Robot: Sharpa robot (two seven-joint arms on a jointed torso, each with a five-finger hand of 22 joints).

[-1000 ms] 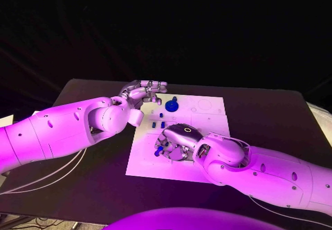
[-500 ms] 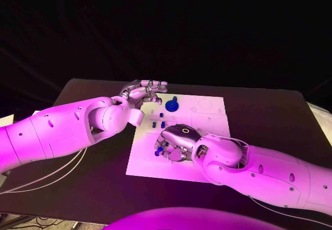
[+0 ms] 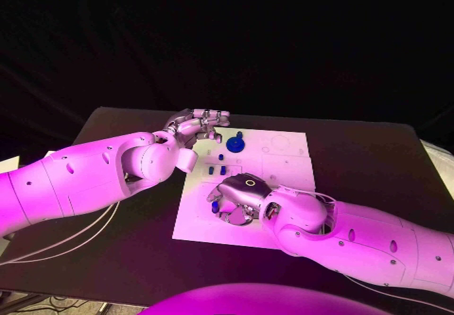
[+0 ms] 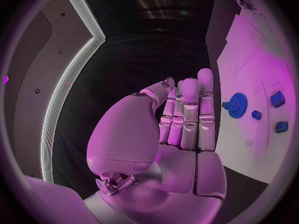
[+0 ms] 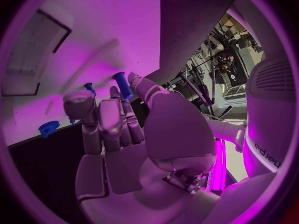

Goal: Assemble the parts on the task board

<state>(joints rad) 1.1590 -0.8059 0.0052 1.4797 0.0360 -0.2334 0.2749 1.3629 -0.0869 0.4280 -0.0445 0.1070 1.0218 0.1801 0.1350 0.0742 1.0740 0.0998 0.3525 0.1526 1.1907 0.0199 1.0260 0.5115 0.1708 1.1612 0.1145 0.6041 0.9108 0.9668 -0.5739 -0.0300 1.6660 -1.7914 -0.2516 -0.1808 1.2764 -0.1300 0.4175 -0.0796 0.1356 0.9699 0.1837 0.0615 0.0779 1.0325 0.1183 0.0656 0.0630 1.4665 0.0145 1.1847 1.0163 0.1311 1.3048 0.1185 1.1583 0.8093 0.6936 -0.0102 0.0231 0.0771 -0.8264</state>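
Observation:
The white task board lies in the middle of the black table. My right hand hovers over its near left part and has let go of a short blue peg between thumb and a finger; the peg peeks out beside the fingers. A blue gear sits at the far side of the board, with small blue blocks nearer. My left hand hangs at the board's far left corner, fingers straight and holding nothing. The gear and blocks lie beyond its fingertips.
Another small blue peg stands on the board past my right fingertips, and a rectangular recess lies farther off. Black table surface surrounds the board on the right and near sides.
My right hand has drifted slightly left and nearer over the board and let go of the peg. The left hand has not moved.

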